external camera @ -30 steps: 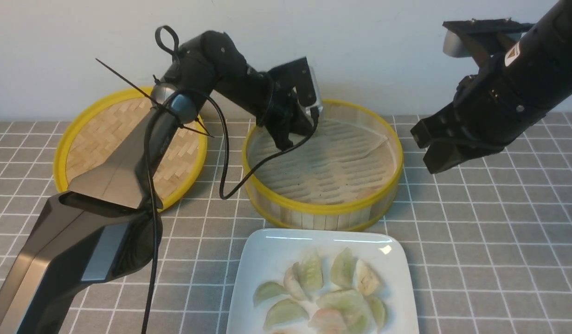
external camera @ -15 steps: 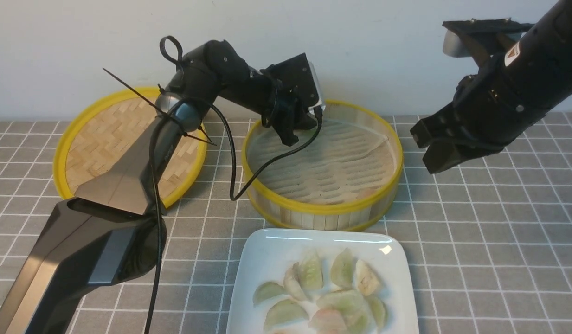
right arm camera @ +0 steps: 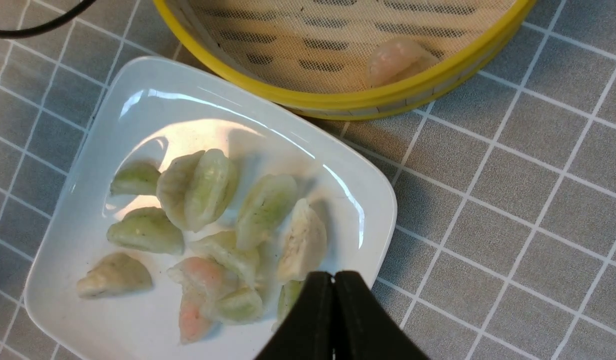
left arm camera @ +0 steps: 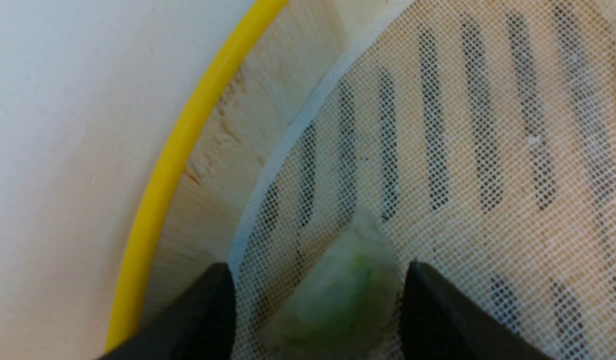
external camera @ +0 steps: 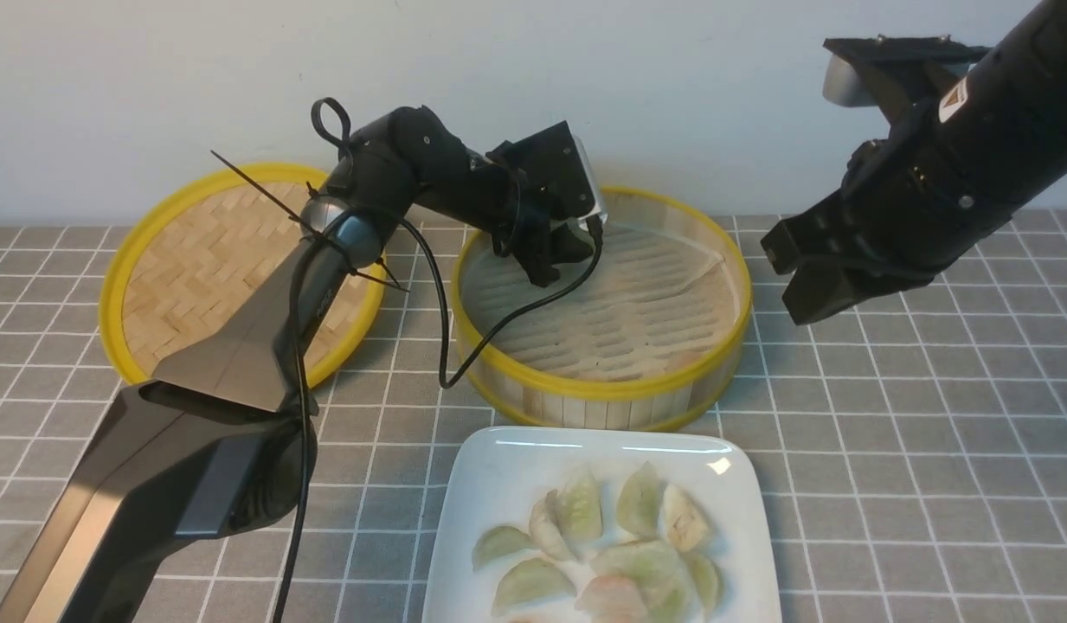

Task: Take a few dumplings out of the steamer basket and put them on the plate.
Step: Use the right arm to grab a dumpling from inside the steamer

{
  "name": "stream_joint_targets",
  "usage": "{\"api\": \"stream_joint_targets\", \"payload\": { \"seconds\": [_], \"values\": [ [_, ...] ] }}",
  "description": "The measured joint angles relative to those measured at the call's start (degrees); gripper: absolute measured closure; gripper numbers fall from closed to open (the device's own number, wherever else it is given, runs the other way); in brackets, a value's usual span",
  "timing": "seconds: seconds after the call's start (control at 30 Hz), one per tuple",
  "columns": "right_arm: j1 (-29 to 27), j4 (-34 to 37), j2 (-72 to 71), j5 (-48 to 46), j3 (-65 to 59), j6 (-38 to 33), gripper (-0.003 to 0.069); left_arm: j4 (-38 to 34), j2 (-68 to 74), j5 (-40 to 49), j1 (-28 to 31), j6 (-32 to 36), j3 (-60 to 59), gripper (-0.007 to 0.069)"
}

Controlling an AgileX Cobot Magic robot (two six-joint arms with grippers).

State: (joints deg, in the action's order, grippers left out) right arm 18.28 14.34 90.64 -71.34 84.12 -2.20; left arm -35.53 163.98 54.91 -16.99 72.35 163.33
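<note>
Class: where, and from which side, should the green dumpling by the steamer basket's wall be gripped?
Probably across its plump middle, from above: the green dumpling lies on the mesh liner near the steamer basket wall, which blocks sideways approaches.

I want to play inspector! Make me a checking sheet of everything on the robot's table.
Surface: grey checked cloth, lying flat.
Job's things: steamer basket holds a green dumpling and a pinkish dumpling; plate carries a pile of dumplings.
Clutter: woven lid beside the basket, on the robot's left.
Tools: left tool open astride the green dumpling; right tool shut, empty, raised to the basket's right.
Cables: black cable hangs from the left wrist across the basket's rim.
Surroundings: plain white wall.
</note>
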Motion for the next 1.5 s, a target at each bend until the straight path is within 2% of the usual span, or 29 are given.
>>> {"api": "stream_joint_targets", "payload": {
  "seconds": [0.1,0.23,0.4,0.43,0.53,0.7,0.97,1.07,1.17,1.23,1.3,1.33,1.37,1.5],
  "values": [
    [0.0,0.0,0.0,0.0,0.0,0.0,0.0673,-0.1,0.1,0.2,-0.1,-1.5,0.1,0.0213],
    [0.0,0.2,0.0,0.0,0.0,0.0,0.0673,-0.2,0.1,2.4,-0.1,-2.3,0.1,0.0270],
    [0.0,1.5,0.0,0.0,0.0,0.0,0.0673,2.0,-0.1,4.3,-0.1,-2.4,0.5,0.0466],
    [0.0,1.6,0.0,0.0,0.0,0.0,0.0673,2.0,-0.1,4.5,-0.1,-2.4,0.5,0.0478],
    [0.0,2.4,0.0,0.0,0.0,0.0,0.0673,3.8,-0.4,10.0,0.1,-2.4,1.5,0.0596],
    [0.0,2.6,0.0,0.0,0.0,0.0,0.0673,5.9,-0.8,15.5,-0.1,-2.9,4.4,0.0629],
    [0.0,2.6,0.0,0.0,0.0,-0.2,0.0673,6.1,-2.8,12.9,0.0,-3.9,5.1,0.0629],
    [0.0,2.6,0.0,0.0,0.0,-0.2,0.0673,6.1,-1.6,12.3,0.0,-4.2,5.1,0.0614],
    [0.0,2.6,0.0,0.0,0.0,-0.2,0.0673,6.2,-0.2,11.3,0.0,-4.3,5.0,0.0556],
    [0.0,2.6,0.0,0.0,0.0,-0.2,0.0673,5.9,0.6,9.9,0.0,-4.3,5.0,0.0481],
    [0.0,2.6,0.0,0.0,0.0,-0.2,0.0673,5.5,0.7,9.1,0.0,-4.3,5.0,0.0440],
    [0.0,2.6,0.0,0.0,0.0,-0.2,0.0673,5.3,0.7,8.5,0.0,-4.3,5.0,0.0403],
    [0.0,2.6,0.0,0.0,0.0,-0.2,0.0673,4.8,0.7,7.4,0.0,-4.3,5.0,0.0332],
    [0.0,2.6,0.0,0.0,0.0,-0.2,0.0673,3.7,0.7,5.9,0.0,-3.1,5.0,0.0202]
  ]
}}
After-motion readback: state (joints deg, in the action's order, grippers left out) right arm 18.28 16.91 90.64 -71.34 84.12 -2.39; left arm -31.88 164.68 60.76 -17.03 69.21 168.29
